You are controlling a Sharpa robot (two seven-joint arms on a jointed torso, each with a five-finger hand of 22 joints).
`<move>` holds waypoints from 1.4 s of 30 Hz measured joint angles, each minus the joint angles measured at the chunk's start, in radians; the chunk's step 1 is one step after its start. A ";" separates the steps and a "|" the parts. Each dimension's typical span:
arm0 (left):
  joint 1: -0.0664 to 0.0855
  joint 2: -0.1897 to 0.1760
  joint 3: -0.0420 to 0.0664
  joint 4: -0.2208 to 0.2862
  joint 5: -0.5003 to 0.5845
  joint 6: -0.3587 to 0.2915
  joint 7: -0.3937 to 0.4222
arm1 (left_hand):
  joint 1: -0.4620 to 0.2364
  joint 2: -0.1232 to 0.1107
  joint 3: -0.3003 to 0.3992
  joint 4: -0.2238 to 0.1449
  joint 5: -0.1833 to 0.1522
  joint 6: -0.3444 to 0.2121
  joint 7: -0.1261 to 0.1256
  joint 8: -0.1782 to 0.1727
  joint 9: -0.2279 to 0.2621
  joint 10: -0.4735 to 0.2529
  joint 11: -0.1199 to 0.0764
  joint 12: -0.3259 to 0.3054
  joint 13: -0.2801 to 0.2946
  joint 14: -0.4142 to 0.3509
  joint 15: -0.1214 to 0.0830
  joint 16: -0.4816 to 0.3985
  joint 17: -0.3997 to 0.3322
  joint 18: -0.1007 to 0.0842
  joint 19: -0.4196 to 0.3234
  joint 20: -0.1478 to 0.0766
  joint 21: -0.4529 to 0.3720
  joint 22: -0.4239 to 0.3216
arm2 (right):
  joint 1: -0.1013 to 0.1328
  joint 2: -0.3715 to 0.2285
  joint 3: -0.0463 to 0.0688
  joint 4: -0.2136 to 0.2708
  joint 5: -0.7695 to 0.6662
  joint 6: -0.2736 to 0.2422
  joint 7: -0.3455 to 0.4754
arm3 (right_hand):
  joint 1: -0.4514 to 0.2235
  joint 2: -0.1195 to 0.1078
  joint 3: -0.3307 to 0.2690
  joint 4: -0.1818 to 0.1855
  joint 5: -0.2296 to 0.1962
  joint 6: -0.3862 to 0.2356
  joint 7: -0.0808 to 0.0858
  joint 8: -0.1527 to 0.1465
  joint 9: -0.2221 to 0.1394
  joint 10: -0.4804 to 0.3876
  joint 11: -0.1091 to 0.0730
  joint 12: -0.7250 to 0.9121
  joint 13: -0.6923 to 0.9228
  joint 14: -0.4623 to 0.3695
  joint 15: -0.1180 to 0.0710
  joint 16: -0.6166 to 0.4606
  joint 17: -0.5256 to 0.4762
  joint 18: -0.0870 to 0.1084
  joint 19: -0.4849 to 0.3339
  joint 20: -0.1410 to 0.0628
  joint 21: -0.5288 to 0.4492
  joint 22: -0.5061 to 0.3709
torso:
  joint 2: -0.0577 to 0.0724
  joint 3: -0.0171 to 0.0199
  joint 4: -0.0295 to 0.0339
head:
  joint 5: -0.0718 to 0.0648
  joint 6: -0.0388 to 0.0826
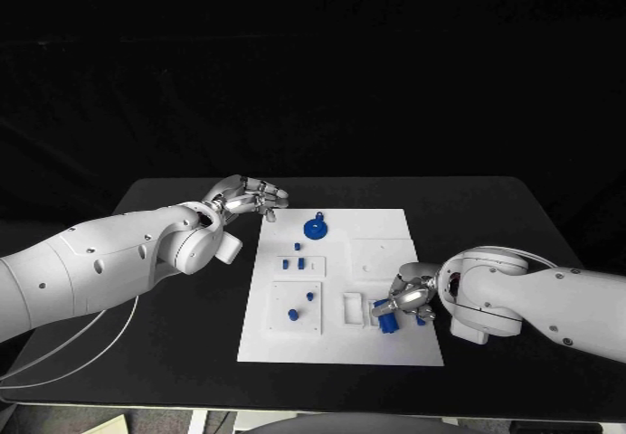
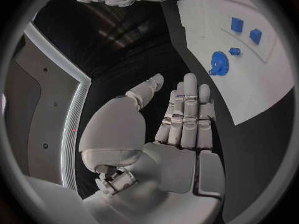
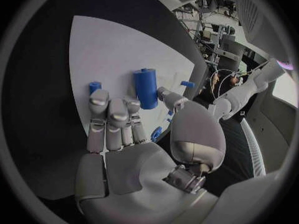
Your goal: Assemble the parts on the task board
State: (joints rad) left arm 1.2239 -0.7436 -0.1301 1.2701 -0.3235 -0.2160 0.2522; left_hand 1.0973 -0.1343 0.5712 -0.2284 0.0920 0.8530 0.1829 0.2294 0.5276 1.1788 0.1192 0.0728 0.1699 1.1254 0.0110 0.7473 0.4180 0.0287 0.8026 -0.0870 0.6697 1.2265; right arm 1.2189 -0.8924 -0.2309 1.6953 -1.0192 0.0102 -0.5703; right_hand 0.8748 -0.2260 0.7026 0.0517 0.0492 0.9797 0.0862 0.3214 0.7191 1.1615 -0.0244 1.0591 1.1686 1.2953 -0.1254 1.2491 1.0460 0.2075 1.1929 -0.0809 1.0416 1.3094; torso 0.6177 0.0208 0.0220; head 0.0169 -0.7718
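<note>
Board: white rectangular plate of a task board [image 1: 392, 344] lies flat in the middle of the black table [image 1: 522, 208], its long axis running away from the robot.
Parts on board: a blue round disc-shaped piece with a small knob [image 1: 316, 225] sits near the far end; two small blue pegs [image 1: 294, 264] stand in a square recess below it; two more small blue pieces lie in the nearer left recess.
Cylinder: a blue cylindrical part [image 3: 146, 88] sits at the right hand's fingertips, near the board's near right side; in the right wrist view it stands out plainly, its long axis running along the line of the fingers.
Right hand: silver many-fingered right hand [image 1: 410, 301] is over the board's right edge, fingers curled toward the blue cylinder; from the head view the part is half hidden behind the fingers, and I cannot tell whether it is truly grasped or only touched.
Left hand: silver left hand [image 1: 248, 196] hovers by the board's far left corner, holding nothing; the left wrist view shows its fingers [image 2: 187, 114] straight and together, thumb apart, released.
Across views: the left wrist view shows the disc [image 2: 218, 62] and two blue blocks [image 2: 245, 30] more clearly than the head view.
Hard to see: the small blue bits by the right thumb [image 3: 156, 132] are too hidden to identify.
</note>
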 measured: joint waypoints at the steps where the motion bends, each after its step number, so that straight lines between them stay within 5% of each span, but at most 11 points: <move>1: 0.000 0.000 0.000 0.000 0.000 0.000 0.000 | 0.000 0.000 0.000 0.000 0.000 0.000 0.000 0.000 0.000 0.000 0.000 0.000 -0.001 0.000 0.000 0.000 0.000 0.000 0.000 0.000 0.000 0.000 | 0.000 -0.001 0.000 0.001 0.000 -0.001 0.000 | 0.001 0.001 0.000 0.000 0.000 0.002 -0.002 0.000 0.000 0.000 0.000 0.000 0.000 0.000 0.000 0.000 0.001 -0.001 0.000 0.000 0.000 0.000 | 0.000 0.0000 0.0000 | 0.000 0.000; 4: 0.000 0.000 0.000 0.000 0.000 0.000 0.000 | 0.000 0.000 0.000 0.000 0.000 0.000 0.000 0.000 0.000 0.000 0.000 0.000 -0.001 0.000 0.000 0.000 0.000 0.000 0.000 0.000 0.000 0.000 | 0.000 -0.005 0.000 0.005 -0.001 -0.005 0.002 | 0.008 0.008 -0.001 -0.001 -0.004 0.006 -0.002 0.000 -0.002 0.000 0.000 0.000 0.000 0.003 -0.003 0.000 0.001 -0.003 -0.003 0.003 0.006 0.000 | 0.001 0.0000 -0.0001 | 0.000 0.001; 8: 0.000 0.000 0.000 -0.002 0.000 0.000 0.000 | 0.000 0.000 0.000 0.000 0.000 0.000 0.000 0.000 0.000 0.000 0.000 0.000 -0.001 0.000 0.000 0.000 0.001 0.000 0.000 0.000 0.000 0.001 | 0.000 -0.018 0.000 0.020 -0.001 -0.012 0.006 | 0.013 0.025 -0.001 -0.001 0.001 0.015 -0.004 -0.007 -0.084 0.004 -0.004 -0.006 0.000 0.003 -0.003 -0.004 0.001 -0.004 -0.009 0.006 0.007 0.000 | 0.001 0.0001 -0.0004 | 0.000 0.002; 17: 0.000 0.000 0.000 -0.006 0.000 0.001 0.000 | 0.000 0.000 0.000 0.000 0.000 0.000 0.000 0.004 0.000 0.000 0.000 0.000 -0.001 0.000 0.000 0.000 0.001 -0.003 0.000 0.000 0.000 0.001 | 0.041 -0.047 -0.008 0.030 0.031 -0.017 0.000 | -0.010 0.059 -0.011 -0.011 0.017 0.022 -0.010 -0.009 -0.086 0.013 -0.002 -0.015 -0.003 0.006 -0.006 -0.007 0.003 -0.004 -0.007 0.015 0.013 0.000 | 0.002 -0.0005 -0.0007 | 0.000 0.006; 22: 0.000 0.000 0.000 -0.009 0.000 0.001 0.000 | 0.000 0.000 0.000 0.000 0.000 0.000 0.000 0.004 0.000 0.000 0.000 0.000 -0.001 0.000 0.000 0.000 0.002 -0.006 0.000 0.000 0.000 0.001 | 0.076 -0.055 -0.006 0.033 0.068 -0.021 -0.004 | -0.040 0.035 0.056 -0.078 0.017 0.024 -0.013 -0.015 -0.082 0.016 -0.006 -0.015 -0.003 0.006 -0.005 -0.009 0.003 -0.004 -0.004 0.019 0.013 0.000 | 0.003 -0.0005 -0.0002 | 0.001 0.006; 42: 0.000 0.003 0.000 -0.012 0.000 0.003 0.000 | 0.000 0.000 0.000 0.000 0.000 -0.003 -0.003 0.004 0.000 0.000 0.000 0.000 -0.001 0.000 0.000 0.000 0.004 -0.013 0.000 0.000 0.000 0.002 | 0.086 0.070 -0.006 -0.020 0.213 0.000 -0.020 | -0.077 0.033 0.059 -0.081 0.007 0.025 -0.013 -0.021 -0.084 0.016 -0.006 -0.023 -0.003 0.007 -0.003 -0.012 0.003 -0.004 -0.005 0.020 0.019 0.000 | 0.005 -0.0018 -0.0003 | 0.005 0.003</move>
State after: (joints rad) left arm 1.2238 -0.7406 -0.1300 1.2585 -0.3231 -0.2129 0.2517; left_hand 1.0973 -0.1343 0.5712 -0.2284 0.0919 0.8500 0.1799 0.2334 0.5278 1.1790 0.1189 0.0727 0.1694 1.1253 0.0110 0.7473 0.4217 0.0162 0.8026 -0.0869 0.6697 1.2288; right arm 1.3050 -0.8225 -0.2368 1.6754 -0.8067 0.0106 -0.5902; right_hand 0.7981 -0.1927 0.7615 -0.0293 0.0564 1.0050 0.0732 0.3004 0.6351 1.1779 -0.0304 1.0362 1.1654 1.3025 -0.1287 1.2370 1.0487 0.2040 1.1875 -0.0605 1.0605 1.3094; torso 0.6223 0.0190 0.0217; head 0.0218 -0.7691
